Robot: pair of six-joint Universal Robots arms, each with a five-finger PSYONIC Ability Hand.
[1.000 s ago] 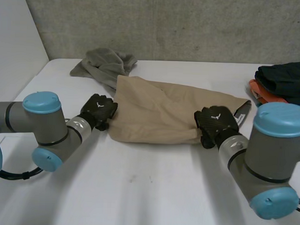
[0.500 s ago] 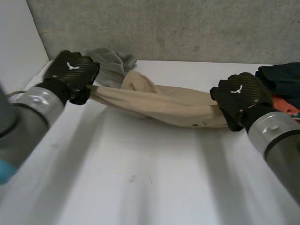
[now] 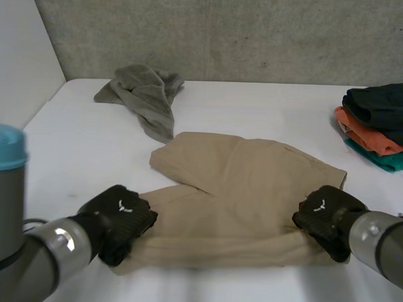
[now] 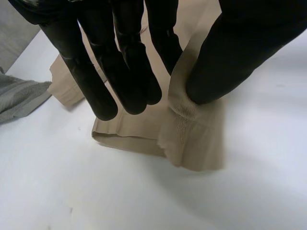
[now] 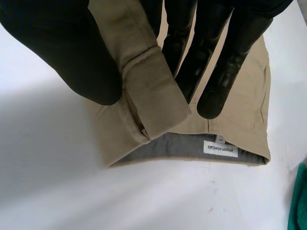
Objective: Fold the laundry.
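left robot hand: pinching near-left corner of shorts | right robot hand: pinching near-right corner | shorts' long axis: hand to hand

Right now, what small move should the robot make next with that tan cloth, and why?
Probably raise both hands to lift it: the tan garment lies spread on the table, and the left hand and right hand each pinch a near corner.

The folded tan garment is matt cloth, finely ribbed at its edge. The white table is smooth and matt; the grey wall rough.
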